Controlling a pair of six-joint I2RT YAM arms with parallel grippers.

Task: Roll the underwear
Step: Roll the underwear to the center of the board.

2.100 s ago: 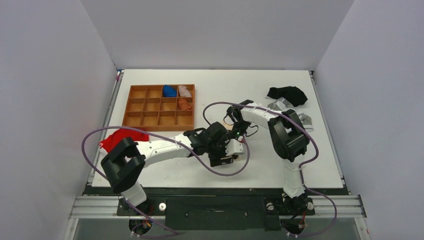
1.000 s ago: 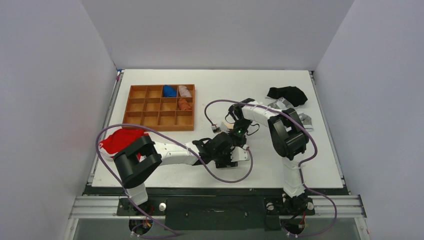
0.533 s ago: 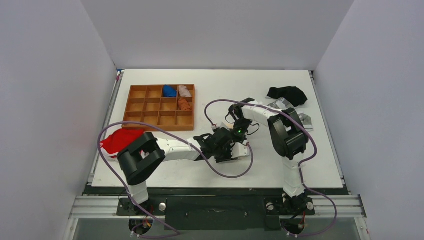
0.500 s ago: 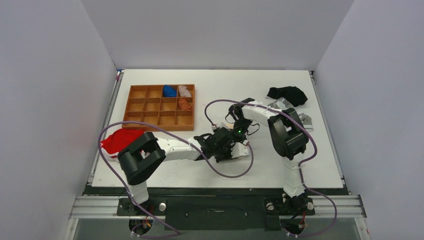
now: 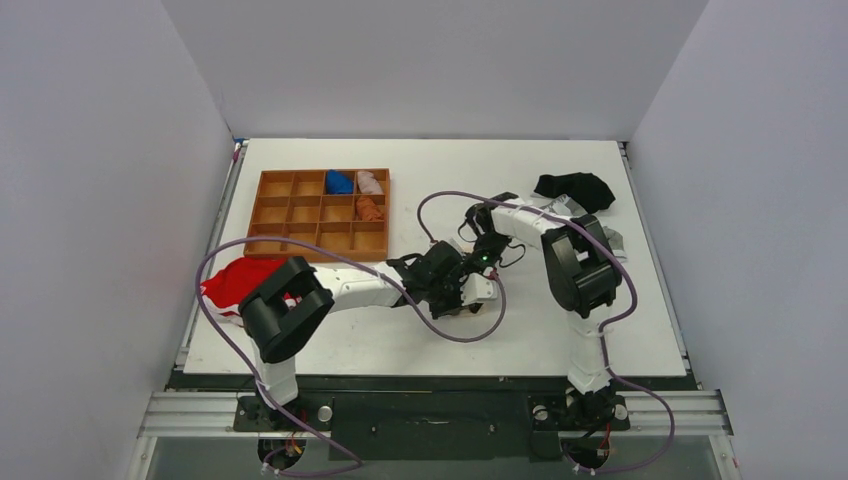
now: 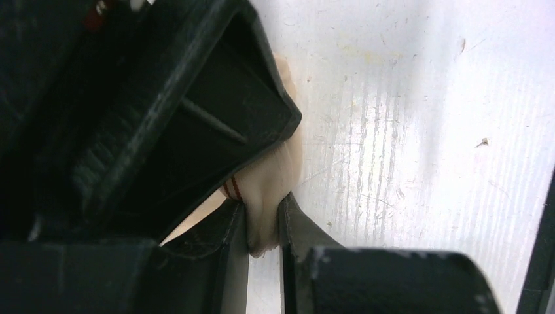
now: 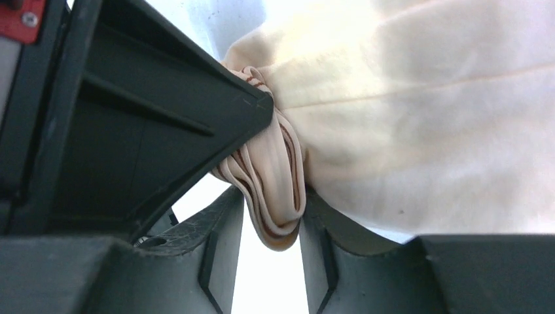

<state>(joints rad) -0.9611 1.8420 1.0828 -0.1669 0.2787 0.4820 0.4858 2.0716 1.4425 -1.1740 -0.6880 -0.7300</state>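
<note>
White table (image 5: pixel 430 160); tray (image 5: pixel 257 212), three rolls (image 5: pixel 371 182); underwear (image 7: pixel 425 131)

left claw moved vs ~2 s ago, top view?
Yes. The left claw has shifted slightly to the right and down, closer to the table top. It pinches the cream underwear.

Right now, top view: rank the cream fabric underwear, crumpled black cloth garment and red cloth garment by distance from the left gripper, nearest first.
1. cream fabric underwear, clamped in the left gripper
2. crumpled black cloth garment, far right
3. red cloth garment, left edge
</note>
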